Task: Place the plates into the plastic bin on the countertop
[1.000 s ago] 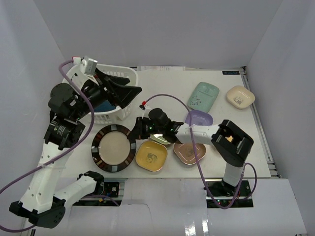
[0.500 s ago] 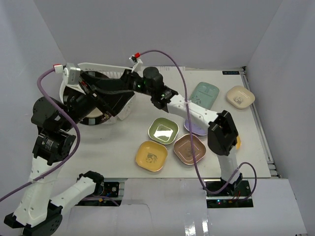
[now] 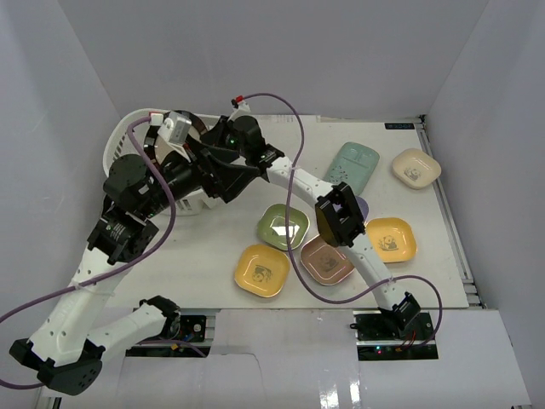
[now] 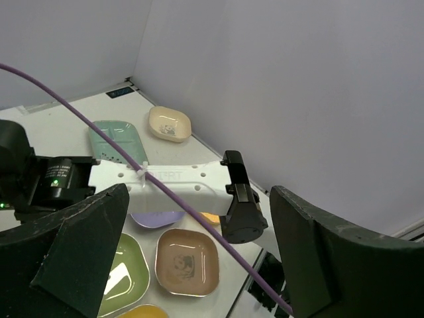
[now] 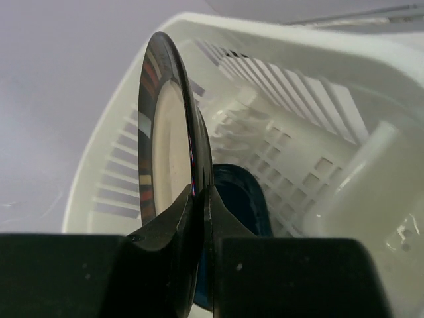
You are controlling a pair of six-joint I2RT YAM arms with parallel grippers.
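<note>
My right gripper (image 5: 202, 192) is shut on the rim of the large round dark-rimmed beige plate (image 5: 165, 139) and holds it on edge above the white plastic bin (image 5: 298, 46). A dark blue dish (image 5: 242, 199) lies inside the bin. From above, the right arm reaches across to the bin (image 3: 128, 128) at the back left. My left gripper (image 4: 199, 192) hangs open and empty beside the bin, above the countertop (image 3: 213, 234). Green (image 3: 283, 226), yellow (image 3: 261, 270), brown-pink (image 3: 328, 260), orange-yellow (image 3: 389, 239), mint (image 3: 352, 166) and cream (image 3: 415, 167) plates lie on the table.
A purple dish (image 4: 156, 218) lies partly under the right arm's white link (image 4: 165, 179). Purple cables (image 3: 281, 98) loop over both arms. White walls close in the table at the back and on both sides.
The right gripper has lifted the round plate off the table near the front and carried it up over the bin. The left arm has stayed beside the bin. An orange-yellow plate is now uncovered.
</note>
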